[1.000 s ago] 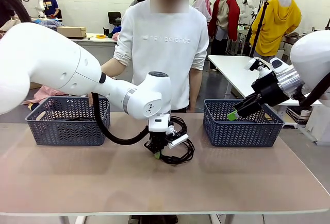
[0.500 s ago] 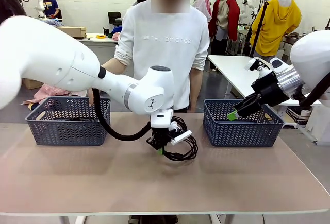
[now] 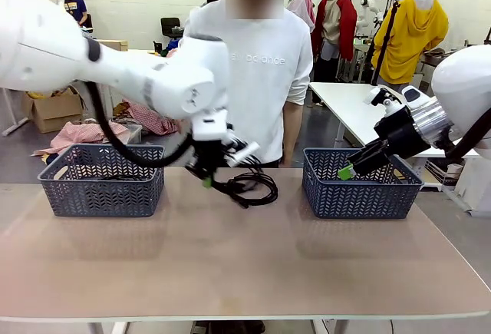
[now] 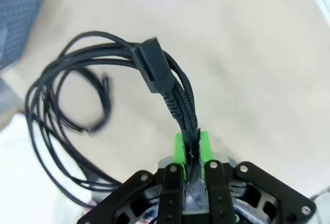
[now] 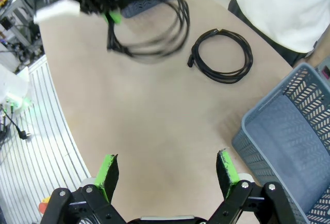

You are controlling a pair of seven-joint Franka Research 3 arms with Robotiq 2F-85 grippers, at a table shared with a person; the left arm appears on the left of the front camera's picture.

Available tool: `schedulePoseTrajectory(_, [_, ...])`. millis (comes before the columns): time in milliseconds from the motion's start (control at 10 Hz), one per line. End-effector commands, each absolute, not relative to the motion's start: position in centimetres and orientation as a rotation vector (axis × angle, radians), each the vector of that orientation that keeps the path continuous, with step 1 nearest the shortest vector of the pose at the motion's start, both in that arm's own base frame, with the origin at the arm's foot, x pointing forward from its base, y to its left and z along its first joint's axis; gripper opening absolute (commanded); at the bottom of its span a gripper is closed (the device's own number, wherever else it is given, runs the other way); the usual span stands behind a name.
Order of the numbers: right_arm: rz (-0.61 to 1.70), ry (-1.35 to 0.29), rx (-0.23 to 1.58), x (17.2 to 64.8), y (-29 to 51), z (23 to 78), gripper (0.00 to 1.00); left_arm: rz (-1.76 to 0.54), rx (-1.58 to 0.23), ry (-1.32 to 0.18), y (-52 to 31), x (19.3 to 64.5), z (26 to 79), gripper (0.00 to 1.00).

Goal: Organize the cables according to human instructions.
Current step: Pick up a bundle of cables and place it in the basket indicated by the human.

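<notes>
Item: cable coil [image 3: 252,184], black, light and limp, loops sagging. It hangs over the table [image 3: 230,272], far middle. The left gripper [image 3: 207,180] is clamped tight on its bundled strands by the plug (soundest hold). The right gripper [image 3: 347,171] is spread wide, empty. A second coil [image 5: 221,56] lies on the table.

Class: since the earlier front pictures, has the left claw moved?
Yes. The left claw, shut on a cable coil, has risen and swung toward the left basket.
</notes>
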State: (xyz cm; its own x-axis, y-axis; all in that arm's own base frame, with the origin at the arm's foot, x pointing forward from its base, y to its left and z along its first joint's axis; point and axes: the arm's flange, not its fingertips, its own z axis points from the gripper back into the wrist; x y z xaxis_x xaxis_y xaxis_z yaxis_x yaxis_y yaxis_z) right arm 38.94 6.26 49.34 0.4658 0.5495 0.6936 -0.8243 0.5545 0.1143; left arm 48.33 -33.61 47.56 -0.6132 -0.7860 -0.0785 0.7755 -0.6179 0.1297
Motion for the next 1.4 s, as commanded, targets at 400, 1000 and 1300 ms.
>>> schedulePoseTrajectory(400, [0.901,-0.677,0.496,39.3,6.2,49.3,1.0,-1.852,0.155,-0.135,-18.0,51.1,50.7,0.0])
schedulePoseTrajectory(1000, [0.901,-0.677,0.496,39.3,6.2,49.3,1.0,-1.825,0.152,-0.113,-15.8,52.6,50.7,0.0])
schedulePoseTrajectory(1300, [0.901,-0.677,0.496,39.3,6.2,49.3,1.0,-1.811,0.142,-0.114,-16.1,52.5,50.4,0.13])
